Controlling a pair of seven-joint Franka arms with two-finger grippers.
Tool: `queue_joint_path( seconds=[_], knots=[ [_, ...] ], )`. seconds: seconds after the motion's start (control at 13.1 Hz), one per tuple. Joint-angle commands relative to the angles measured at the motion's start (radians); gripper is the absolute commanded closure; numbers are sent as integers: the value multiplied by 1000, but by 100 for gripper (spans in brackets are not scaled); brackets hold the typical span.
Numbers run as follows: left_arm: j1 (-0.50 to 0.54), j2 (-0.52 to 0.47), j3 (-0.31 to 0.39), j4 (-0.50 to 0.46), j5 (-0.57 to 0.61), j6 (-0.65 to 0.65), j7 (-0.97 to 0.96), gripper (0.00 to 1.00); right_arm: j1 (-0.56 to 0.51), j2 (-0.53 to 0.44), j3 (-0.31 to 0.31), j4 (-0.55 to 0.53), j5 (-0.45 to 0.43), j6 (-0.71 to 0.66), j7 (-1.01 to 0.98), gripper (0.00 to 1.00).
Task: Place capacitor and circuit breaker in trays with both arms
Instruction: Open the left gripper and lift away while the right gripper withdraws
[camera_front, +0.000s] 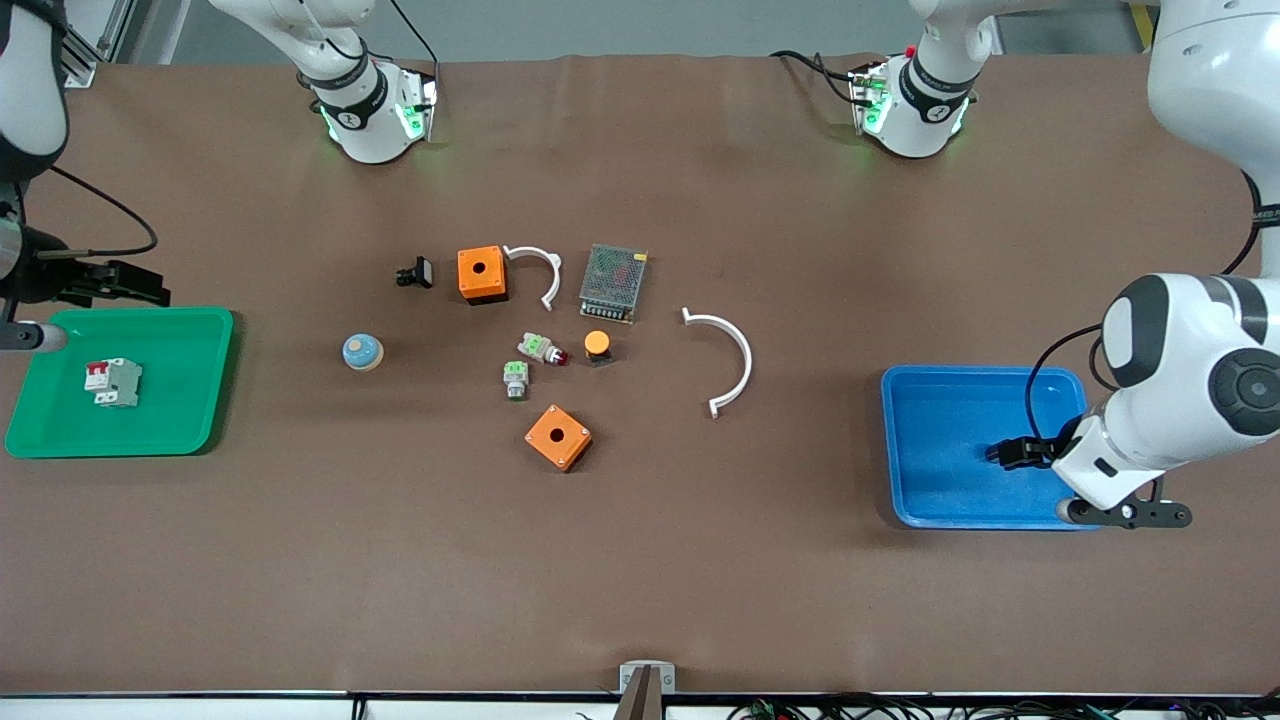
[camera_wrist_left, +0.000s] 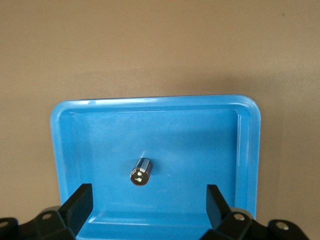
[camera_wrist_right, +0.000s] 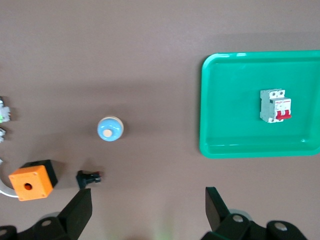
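though empty, left end effector (camera_wrist_left: 148, 207) wide

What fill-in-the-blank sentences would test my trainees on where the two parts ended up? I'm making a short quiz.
1. The capacitor lies in the ____ tray.
2. The circuit breaker lies in the ____ tray.
3. The left gripper, above the capacitor, has its fingers ____.
4. The right gripper holds ____.

Missing words: blue; green; open; nothing
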Motion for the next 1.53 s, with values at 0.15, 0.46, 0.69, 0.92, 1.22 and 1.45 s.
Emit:
queue_joint_path(
  seconds=[0.15,0.46,0.69,0.92,1.22,1.45],
  knots=[
    [6,-158,-18,13,4,-96,10,0,94,-103,-8,-31,18,-11,134,0],
    [14,-316,-31,13,-62,-259,10,0,90,-118,-14,64,102,-87,129,0],
    [15,-404,-29,12,-89,-371,16,0,88,-111,-14,127,90,-104,118,0],
    [-40,-479,35,-2,-144,-466,18,0,91,-109,-14,135,52,-104,117,0],
    [-175,-568,207,-103,-218,-494,19,0,84,-66,-14,202,42,-104,117,0],
    [-184,-570,197,-97,-220,-498,19,0,84,-65,-16,216,42,-95,115,0]
  ],
)
